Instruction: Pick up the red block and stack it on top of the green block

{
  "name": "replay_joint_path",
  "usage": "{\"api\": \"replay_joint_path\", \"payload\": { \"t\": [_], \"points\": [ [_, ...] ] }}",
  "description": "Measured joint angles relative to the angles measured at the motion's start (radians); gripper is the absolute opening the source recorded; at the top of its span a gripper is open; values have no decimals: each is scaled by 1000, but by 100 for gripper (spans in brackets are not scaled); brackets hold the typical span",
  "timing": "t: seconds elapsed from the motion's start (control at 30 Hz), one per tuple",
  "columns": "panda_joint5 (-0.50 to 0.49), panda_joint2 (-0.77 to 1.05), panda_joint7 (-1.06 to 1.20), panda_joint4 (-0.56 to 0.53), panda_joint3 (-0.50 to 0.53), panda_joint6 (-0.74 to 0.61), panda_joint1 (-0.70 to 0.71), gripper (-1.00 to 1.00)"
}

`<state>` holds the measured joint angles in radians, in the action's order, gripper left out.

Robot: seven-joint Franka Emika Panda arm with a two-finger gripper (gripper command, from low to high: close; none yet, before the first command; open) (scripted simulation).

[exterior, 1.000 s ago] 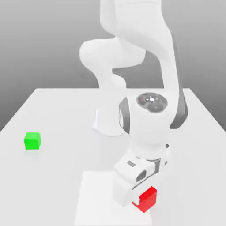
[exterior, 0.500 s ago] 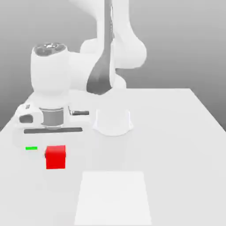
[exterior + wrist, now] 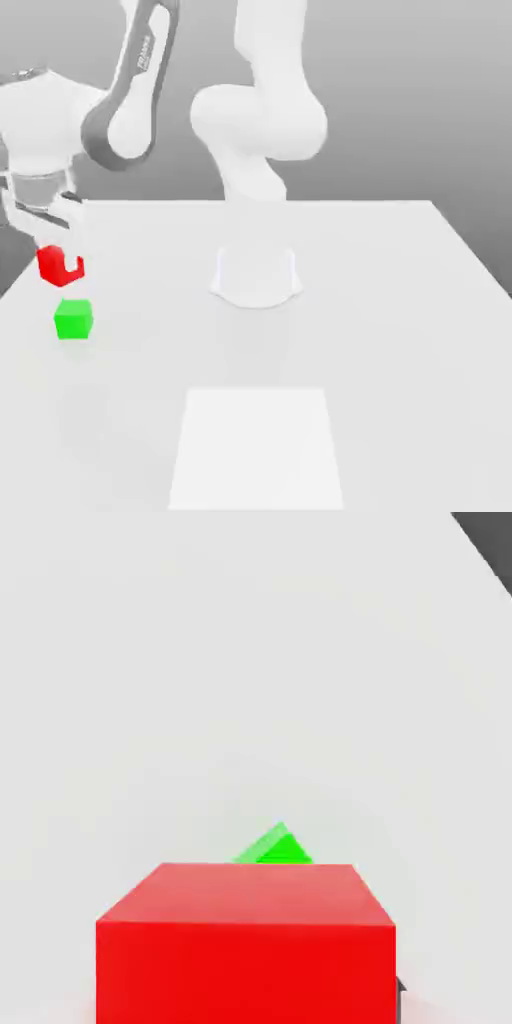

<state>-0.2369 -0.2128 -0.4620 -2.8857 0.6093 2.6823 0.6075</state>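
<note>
In the exterior view the red block (image 3: 58,266) hangs in the air near the table's left edge, with my gripper (image 3: 55,250) shut on it from above. The green block (image 3: 73,319) rests on the white table just below it and a touch to the exterior view's right, with a clear gap between the two. In the hand view the red block (image 3: 245,942) sits close in front of the camera and a corner of the green block (image 3: 275,848) peeks out past its far edge.
The arm's white round base (image 3: 256,275) stands at the table's middle. A paler square patch (image 3: 257,445) marks the table (image 3: 400,330) near the front. The table's left edge runs close to the blocks.
The gripper carried the red block from the front of the table across to the exterior view's left, then lifted it to hang just above the green block.
</note>
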Motion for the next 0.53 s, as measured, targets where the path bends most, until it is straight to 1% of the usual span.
{"api": "replay_joint_path", "payload": {
  "t": [0.27,0.4,0.53],
  "points": [
    [226,130,154,-3,48,87,-106,-100],
    [333,187,228,0,47,125,-138,-100],
    [414,234,285,3,37,162,-148,-100]
  ]
}}
